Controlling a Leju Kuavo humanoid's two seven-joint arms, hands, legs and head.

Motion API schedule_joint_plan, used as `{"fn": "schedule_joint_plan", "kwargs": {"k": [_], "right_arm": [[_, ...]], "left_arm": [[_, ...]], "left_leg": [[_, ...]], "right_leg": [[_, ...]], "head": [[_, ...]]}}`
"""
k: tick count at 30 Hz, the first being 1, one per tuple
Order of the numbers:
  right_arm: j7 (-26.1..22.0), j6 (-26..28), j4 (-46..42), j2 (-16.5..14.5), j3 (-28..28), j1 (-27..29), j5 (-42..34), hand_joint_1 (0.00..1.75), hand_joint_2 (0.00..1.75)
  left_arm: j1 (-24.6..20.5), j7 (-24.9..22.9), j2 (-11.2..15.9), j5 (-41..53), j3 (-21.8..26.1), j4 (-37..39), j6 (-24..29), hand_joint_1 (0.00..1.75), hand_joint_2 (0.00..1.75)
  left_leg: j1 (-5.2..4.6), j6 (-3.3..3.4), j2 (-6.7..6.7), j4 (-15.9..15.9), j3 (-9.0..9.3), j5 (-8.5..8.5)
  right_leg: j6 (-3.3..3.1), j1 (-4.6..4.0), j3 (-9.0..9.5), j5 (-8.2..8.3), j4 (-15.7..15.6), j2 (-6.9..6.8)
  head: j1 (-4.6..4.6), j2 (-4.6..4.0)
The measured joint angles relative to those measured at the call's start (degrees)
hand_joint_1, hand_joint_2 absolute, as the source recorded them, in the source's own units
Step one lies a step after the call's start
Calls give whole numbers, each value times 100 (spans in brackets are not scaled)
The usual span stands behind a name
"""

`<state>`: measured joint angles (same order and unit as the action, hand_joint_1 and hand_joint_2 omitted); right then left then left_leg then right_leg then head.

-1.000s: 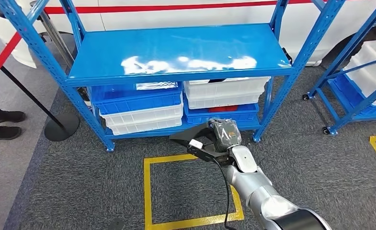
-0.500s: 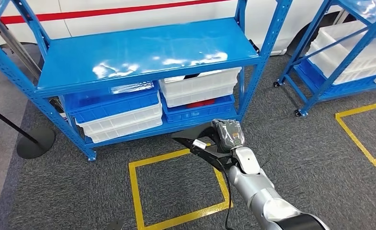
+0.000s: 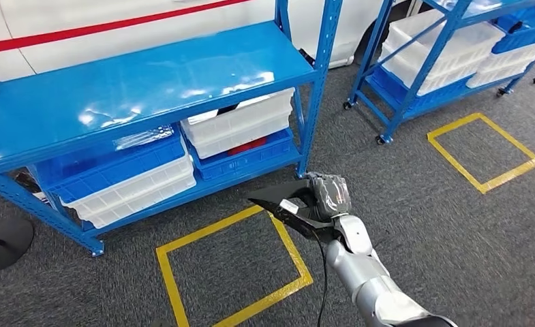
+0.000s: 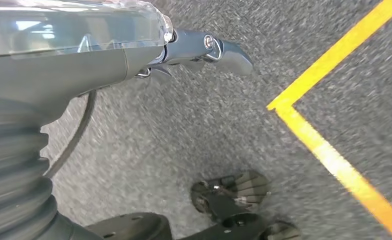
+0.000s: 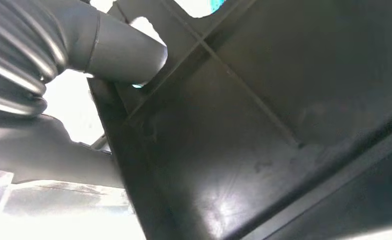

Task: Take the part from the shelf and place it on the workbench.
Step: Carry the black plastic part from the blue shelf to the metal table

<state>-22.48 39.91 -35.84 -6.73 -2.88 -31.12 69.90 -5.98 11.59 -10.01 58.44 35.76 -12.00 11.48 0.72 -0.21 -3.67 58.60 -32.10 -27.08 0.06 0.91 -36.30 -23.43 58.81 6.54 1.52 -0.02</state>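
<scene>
A silver, segmented right arm (image 3: 363, 272) is showing a black cable (image 3: 322, 286) running along it — the right hand (image 3: 322, 197) is wearing clear wrap. The left hand (image 4: 134, 50) is showing a grey ribbed cover and dark fingers (image 4: 218, 47).
</scene>
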Motion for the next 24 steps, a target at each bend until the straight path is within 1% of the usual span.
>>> {"fn": "schedule_joint_plan", "kwargs": {"k": [1, 2, 3, 4, 5, 6, 7, 8, 9, 10, 11, 12, 13, 14, 15, 16, 17, 18, 19, 20, 21, 22, 23, 24], "right_arm": [[3, 0, -33, 2, 26, 36, 10, 175, 175], [9, 1, -70, 13, 57, 80, 21, 175, 175], [16, 1, -108, 22, 87, 118, 31, 175, 175], [21, 2, -145, 31, 113, 145, 46, 175, 175], [26, 2, -181, 35, 129, 165, 60, 175, 175], [28, 1, -216, 35, 139, 186, 83, 175, 175], [31, 1, -248, 35, 148, 217, 110, 175, 175], [33, 0, -272, 36, 155, 256, 134, 175, 175], [36, 0, -290, 36, 164, 290, 155, 175, 175], [40, 0, -306, 37, 171, 309, 167, 175, 175], [45, 1, -325, 37, 177, 311, 174, 175, 175], [49, 1, -348, 37, 180, 298, 174, 175, 175], [51, 1, -371, 37, 181, 278, 172, 175, 175], [52, 2, -390, 38, 182, 258, 164, 175, 175], [52, 2, -403, 43, 183, 242, 154, 175, 175], [51, 2, -412, 51, 185, 233, 144, 175, 175], [51, 2, -421, 61, 187, 228, 135, 175, 175], [52, 2, -430, 71, 189, 218, 132, 175, 175], [54, 2, -436, 78, 191, 200, 131, 175, 175], [61, 2, -440, 79, 191, 180, 136, 175, 175], [72, 2, -440, 80, 192, 159, 143, 175, 175], [87, 1, -438, 84, 192, 146, 152, 175, 175], [108, 1, -437, 94, 191, 139, 162, 175, 175], [127, 0, -436, 112, 188, 130, 167, 175, 175]], "left_arm": [[3, 22, -1, -9, 8, 0, 1, 0, 175], [4, 53, -4, -20, 12, 0, -1, 0, 175], [4, 90, -9, -32, 15, 0, -3, 0, 175], [5, 127, -14, -43, 19, 0, -5, 0, 175], [8, 154, -17, -50, 23, 0, -9, 0, 175], [16, 172, -19, -56, 31, 0, -11, 0, 175], [24, 184, -19, -60, 41, 0, -13, 0, 175], [29, 189, -18, -64, 50, 0, -15, 0, 175], [30, 194, -17, -67, 58, 0, -16, 0, 175], [30, 201, -17, -68, 64, 0, -16, 0, 175], [29, 211, -18, -68, 70, 0, -16, 0, 175], [29, 222, -19, -69, 79, 0, -16, 0, 175], [31, 237, -20, -69, 86, 0, -16, 0, 175], [33, 258, -20, -69, 93, 0, -15, 0, 175], [36, 278, -21, -69, 98, 0, -13, 0, 175], [38, 302, -22, -70, 101, 0, -11, 0, 175], [38, 323, -24, -75, 104, 0, -10, 0, 175], [38, 338, -25, -84, 110, 0, -10, 0, 175], [39, 350, -27, -95, 120, 1, -11, 0, 175], [45, 354, -27, -106, 131, 2, -21, 0, 175], [54, 351, -28, -114, 142, 3, -43, 0, 175], [64, 341, -28, -117, 150, 5, -80, 0, 175], [72, 326, -28, -116, 153, 7, -129, 0, 175], [73, 313, -28, -110, 154, 8, -181, 0, 175]], "left_leg": [[0, 26, 50, -23, 5, 18], [5, 63, 110, -50, 9, 45], [14, 106, 172, -81, 16, 73], [20, 146, 243, -113, 19, 98], [14, 172, 313, -126, 17, 112], [2, 187, 383, -128, 9, 115], [-8, 191, 459, -124, -1, 115], [-13, 193, 534, -119, -9, 113], [-16, 191, 609, -113, -14, 109], [-17, 187, 678, -104, -17, 102], [-19, 178, 743, -92, -15, 92], [-30, 161, 801, -80, -13, 78], [-45, 141, 854, -67, -10, 64], [-59, 114, 904, -59, -6, 53], [-71, 86, 956, -59, 1, 45], [-78, 56, 1012, -64, 13, 40], [-74, 24, 1046, -63, 17, 26], [-66, -8, 988, -20, 11, -25], [-54, -36, 866, 120, -38, -136], [-36, -60, 704, 386, -144, -309], [-24, -80, 545, 759, -295, -515], [-18, -93, 462, 1161, -472, -699], [-14, -103, 428, 1470, -612, -803], [-12, -107, 417, 1586, -667, -794]], "right_leg": [[46, 7, -17, 26, -15, 59], [81, 9, -30, 26, -13, 45], [107, -1, -66, -23, 46, -59], [123, -14, -152, -139, 219, -212], [129, -15, -283, -305, 496, -394], [139, -15, -462, -494, 873, -524], [150, -8, -639, -647, 1251, -582], [160, -1, -747, -711, 1495, -609], [167, 3, -758, -680, 1551, -629], [165, 2, -635, -548, 1350, -661], [152, -4, -409, -364, 962, -730], [119, -29, -176, -240, 551, -863], [82, -54, 3, -148, 219, -971], [45, -80, 97, -117, 31, -1040], [13, -104, 112, -129, -23, -1053], [-11, -105, 101, -107, -33, -982], [-39, -90, 100, -91, -47, -915], [-70, -70, 102, -71, -67, -852], [-103, -47, 102, -49, -89, -792], [-131, -26, 101, -30, -103, -730], [-150, -25, 90, -20, -104, -664], [-160, -26, 76, -12, -101, -592], [-162, -26, 64, -6, -94, -516], [-157, -26, 54, 0, -83, -439]], "head": [[0, 0], [0, 0], [-1, 0], [-2, 0], [-2, 0], [-3, 0], [-3, 0], [-2, 0], [-3, 0], [-3, 0], [-3, 0], [-3, 0], [-3, 0], [-2, 0], [-2, 0], [-2, 0], [-2, 0], [-3, 0], [-2, 0], [-2, 0], [-2, 0], [-2, 0], [-2, 0], [-2, 0]]}}
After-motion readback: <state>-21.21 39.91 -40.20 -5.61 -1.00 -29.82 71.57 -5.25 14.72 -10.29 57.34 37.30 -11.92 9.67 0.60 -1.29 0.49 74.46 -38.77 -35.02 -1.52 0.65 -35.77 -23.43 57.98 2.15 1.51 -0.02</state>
